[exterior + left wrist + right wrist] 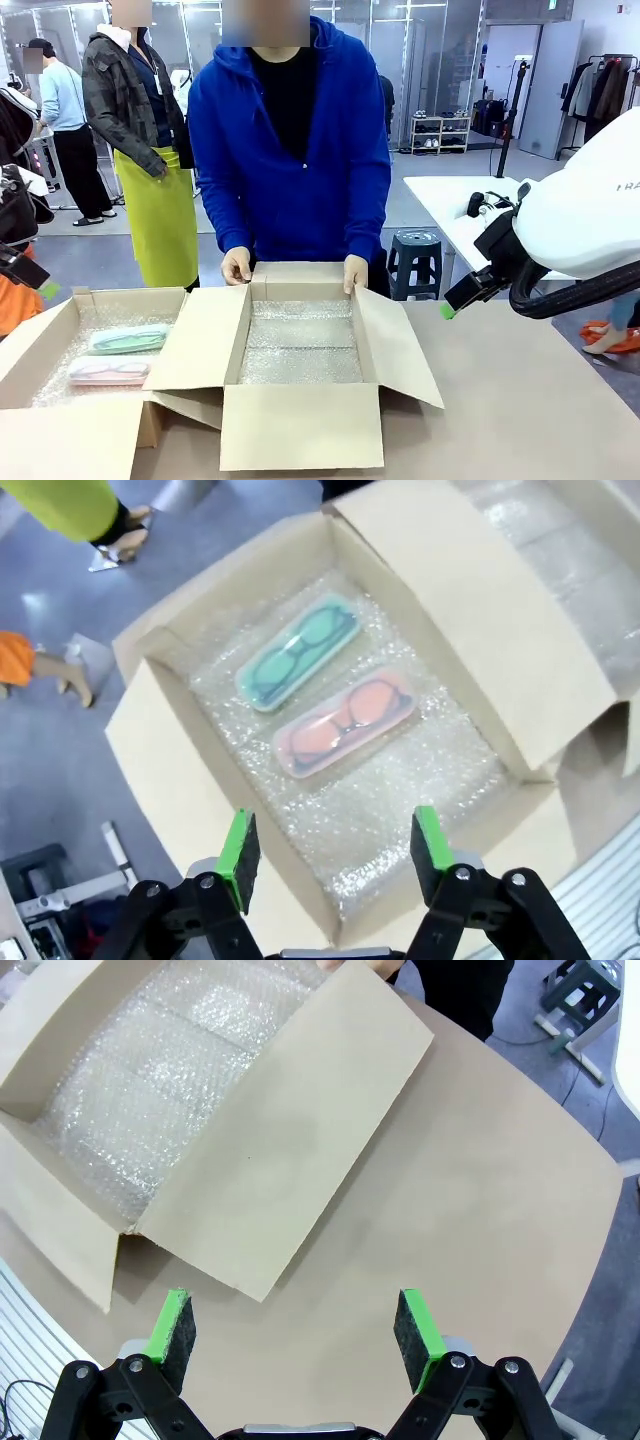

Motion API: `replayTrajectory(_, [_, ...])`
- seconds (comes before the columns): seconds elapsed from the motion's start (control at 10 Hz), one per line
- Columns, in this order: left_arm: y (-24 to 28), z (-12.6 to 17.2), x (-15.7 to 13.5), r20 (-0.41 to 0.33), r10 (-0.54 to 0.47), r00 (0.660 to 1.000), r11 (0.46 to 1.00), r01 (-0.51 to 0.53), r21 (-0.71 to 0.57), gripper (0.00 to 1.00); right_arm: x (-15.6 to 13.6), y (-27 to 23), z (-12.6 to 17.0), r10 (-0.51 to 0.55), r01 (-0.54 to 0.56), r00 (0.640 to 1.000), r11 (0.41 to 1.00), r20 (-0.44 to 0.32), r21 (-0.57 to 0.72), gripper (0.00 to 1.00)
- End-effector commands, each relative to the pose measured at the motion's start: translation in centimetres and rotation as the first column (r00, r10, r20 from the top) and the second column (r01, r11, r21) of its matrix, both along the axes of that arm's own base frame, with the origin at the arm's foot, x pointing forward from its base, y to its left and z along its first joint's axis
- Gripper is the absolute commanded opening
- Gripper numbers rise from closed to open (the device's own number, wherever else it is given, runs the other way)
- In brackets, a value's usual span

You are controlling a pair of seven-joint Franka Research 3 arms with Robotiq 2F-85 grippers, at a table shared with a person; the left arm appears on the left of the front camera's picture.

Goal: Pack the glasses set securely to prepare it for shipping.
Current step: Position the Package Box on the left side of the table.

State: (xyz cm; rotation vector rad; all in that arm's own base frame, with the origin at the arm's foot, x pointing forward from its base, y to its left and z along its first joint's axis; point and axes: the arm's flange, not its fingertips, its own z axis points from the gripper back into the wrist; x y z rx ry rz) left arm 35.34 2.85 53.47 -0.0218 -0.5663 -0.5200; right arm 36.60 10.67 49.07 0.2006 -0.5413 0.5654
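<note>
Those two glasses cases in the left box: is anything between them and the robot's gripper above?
Nothing visible is. The left gripper hangs open over the box, and the green case and pink case lie uncovered, side by side on bubble wrap, flaps folded outward.

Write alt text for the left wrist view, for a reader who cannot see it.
Two glasses cases, a mint green case and a pink case, lie side by side on bubble wrap inside an open cardboard box, seen from above. The left pincer hangs open over the box, green pads apart, holding nothing.
</note>
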Motion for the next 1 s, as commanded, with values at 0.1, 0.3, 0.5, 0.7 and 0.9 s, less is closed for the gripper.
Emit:
replayTrajectory(0.1, [0.0, 0.0, 0.0, 0.0, 0.0, 1.0, 1.0, 0.0, 0.0, 0.77, -0.3, 0.3, 0.0, -0.019, 0.019, 1.0, 1.0, -0.011, 0.002, 1.0])
replayTrajectory(0.3, [0.0, 0.0, 0.0, 0.0, 0.0, 1.0, 1.0, 0.0, 0.0, 0.77, -0.3, 0.3, 0.0, -0.019, 0.019, 1.0, 1.0, -0.011, 0.002, 1.0])
replayTrajectory(0.5, [0.0, 0.0, 0.0, 0.0, 0.0, 1.0, 1.0, 0.0, 0.0, 0.77, -0.3, 0.3, 0.0, -0.019, 0.019, 1.0, 1.0, -0.011, 0.002, 1.0])
replayTrajectory(0.7, [0.0, 0.0, 0.0, 0.0, 0.0, 1.0, 1.0, 0.0, 0.0, 0.77, -0.3, 0.3, 0.0, -0.019, 0.019, 1.0, 1.0, -0.011, 0.002, 1.0])
replayTrajectory(0.9, [0.0, 0.0, 0.0, 0.0, 0.0, 1.0, 1.0, 0.0, 0.0, 0.77, -0.3, 0.3, 0.0, -0.019, 0.019, 1.0, 1.0, -0.011, 0.002, 1.0])
